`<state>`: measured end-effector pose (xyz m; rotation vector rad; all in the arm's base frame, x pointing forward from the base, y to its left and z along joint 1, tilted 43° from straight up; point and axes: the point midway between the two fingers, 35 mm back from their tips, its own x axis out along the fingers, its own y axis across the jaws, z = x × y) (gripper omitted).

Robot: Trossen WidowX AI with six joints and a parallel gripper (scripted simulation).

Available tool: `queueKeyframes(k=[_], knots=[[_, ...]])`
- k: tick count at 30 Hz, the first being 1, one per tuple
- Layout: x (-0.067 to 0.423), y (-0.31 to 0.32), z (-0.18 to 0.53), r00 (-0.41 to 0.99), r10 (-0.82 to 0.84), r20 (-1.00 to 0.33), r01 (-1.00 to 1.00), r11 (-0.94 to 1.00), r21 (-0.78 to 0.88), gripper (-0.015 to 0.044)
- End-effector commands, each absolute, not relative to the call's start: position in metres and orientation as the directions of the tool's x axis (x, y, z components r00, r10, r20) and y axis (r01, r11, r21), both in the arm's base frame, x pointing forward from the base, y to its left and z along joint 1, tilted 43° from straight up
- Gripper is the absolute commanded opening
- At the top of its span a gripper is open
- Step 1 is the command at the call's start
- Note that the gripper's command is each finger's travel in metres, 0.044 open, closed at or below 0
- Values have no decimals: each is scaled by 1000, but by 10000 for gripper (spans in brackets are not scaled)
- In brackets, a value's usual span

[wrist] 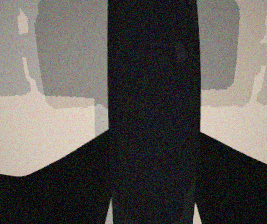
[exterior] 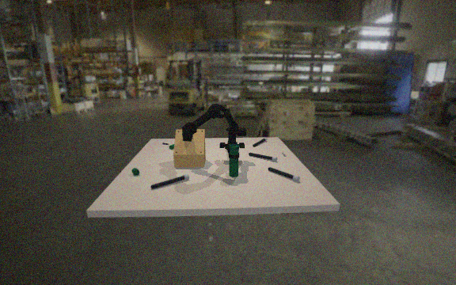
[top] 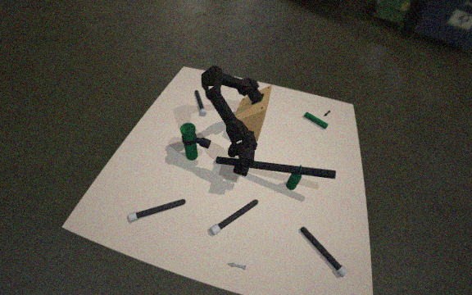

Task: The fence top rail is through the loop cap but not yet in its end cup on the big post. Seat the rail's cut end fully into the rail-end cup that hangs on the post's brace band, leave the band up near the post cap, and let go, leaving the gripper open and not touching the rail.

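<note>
Gripper: its fingers [top: 242, 167] are partly closed and clamped on the rail, one either side, probably so the rail can be driven lengthwise
Top rail [top: 277, 165] [wrist: 154, 70]: a long black bar raised over the white board [top: 109, 197] [exterior: 212, 203], gripped nearer its cut end, perhaps to steer that end
Small green post [top: 293, 181]: stands under the rail's far part, its loop cap [top: 300, 175] apparently there to support and guide it
Rail-end cup [top: 205, 142]: black, on the big post's side facing the rail; a gap remains, so seating is undone
Big green post [top: 191, 151] [exterior: 233, 168]: upright, with the brace band [top: 188, 142] [exterior: 233, 155] around its upper part, likely kept high to match the rail; a knock could shift it
Loose around: dark rods with pale ends, among them one [top: 160, 208] [exterior: 283, 173] lying flat, away from the rail's line
In the way: nothing visible between cut end and cup; misalignment seems the main risk
</note>
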<state>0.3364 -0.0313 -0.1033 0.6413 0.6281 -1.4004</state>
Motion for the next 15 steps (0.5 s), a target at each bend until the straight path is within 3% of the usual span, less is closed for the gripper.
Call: queueKeyframes(k=[1, 15], knots=[[337, -24, -97, 71, -699, -711, 997, 72, 28, 0], [336, 5, -49, 78, -835, -544, 997, 74, 29, 0]])
